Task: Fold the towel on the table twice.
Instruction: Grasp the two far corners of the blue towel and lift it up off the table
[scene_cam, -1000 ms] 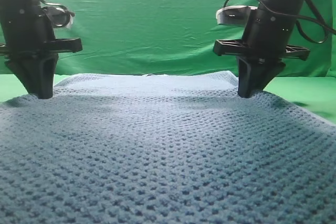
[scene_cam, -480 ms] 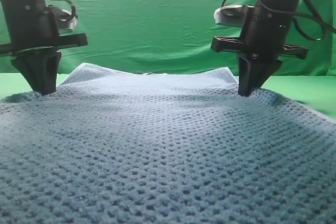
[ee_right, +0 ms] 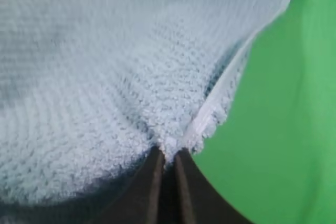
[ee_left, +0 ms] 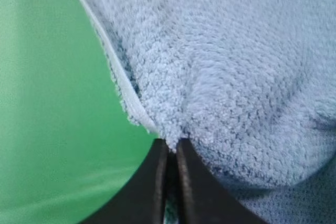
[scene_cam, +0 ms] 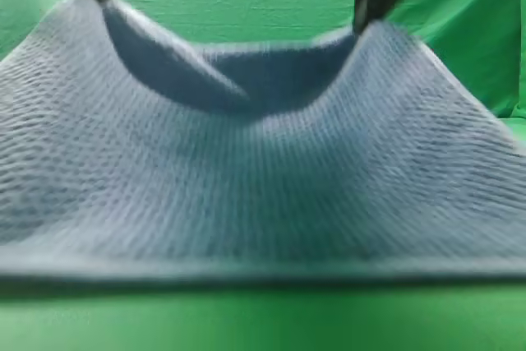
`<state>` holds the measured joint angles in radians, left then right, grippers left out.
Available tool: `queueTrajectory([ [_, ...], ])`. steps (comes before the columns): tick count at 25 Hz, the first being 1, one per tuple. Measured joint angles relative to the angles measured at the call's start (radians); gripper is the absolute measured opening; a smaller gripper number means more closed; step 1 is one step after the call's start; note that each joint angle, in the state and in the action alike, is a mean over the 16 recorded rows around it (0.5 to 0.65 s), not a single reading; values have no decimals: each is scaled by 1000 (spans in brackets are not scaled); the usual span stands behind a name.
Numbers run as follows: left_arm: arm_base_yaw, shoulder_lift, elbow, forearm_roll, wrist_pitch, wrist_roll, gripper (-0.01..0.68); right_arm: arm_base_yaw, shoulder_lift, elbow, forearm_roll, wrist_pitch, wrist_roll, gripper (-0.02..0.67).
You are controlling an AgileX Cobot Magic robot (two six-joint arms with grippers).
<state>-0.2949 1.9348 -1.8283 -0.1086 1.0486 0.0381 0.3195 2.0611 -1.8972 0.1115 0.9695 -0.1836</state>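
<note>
- Progress: we judge the first of the two folds to be under way and not yet laid down. The towel (scene_cam: pixel 263 178) hangs raised by two points partway along its side edges, its near edge lying on the table (scene_cam: pixel 263 318) along the bottom of the exterior view; no crease is set, and the second fold remains entirely undone.
- Left gripper (ee_left: pixel 170 148): in the left wrist view we see its jaws pressed together on a tuft of towel just beside the pale hem (ee_left: pixel 123 85), with green showing to the left of the cloth.
- Right gripper (ee_right: pixel 169 156): in the right wrist view its jaws are likewise pinched shut on the cloth, right at the hemmed edge, with green to the right.
- Position of the towel: it fills most of the exterior view, stretched up from the table to the two grippers near the top corners; between them the middle sags in a curve in front of the darker far part.
- Change from the earlier frames: a second ago the towel lay flat with both grippers standing upright on its far part; half a second ago the far left corner had begun to lift. Now both grip points have risen to the top of the frame, and the picture is blurred by motion.
</note>
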Motion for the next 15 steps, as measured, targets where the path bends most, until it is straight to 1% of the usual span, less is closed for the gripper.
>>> queueTrajectory([
  [5,-1,-27,-192,75,-19,-21,0,0,-13,-200,-13,-25,2,0],
  [8,-1,-29,-276,117,-34,-39,0,0,-15,-286,-22,-41,2,0],
  [12,-1,-31,-328,156,-50,-71,0,0,-17,-353,-33,-43,3,0],
  [15,-1,-39,-319,172,-52,-96,0,0,-20,-372,-39,-11,7,0],
])
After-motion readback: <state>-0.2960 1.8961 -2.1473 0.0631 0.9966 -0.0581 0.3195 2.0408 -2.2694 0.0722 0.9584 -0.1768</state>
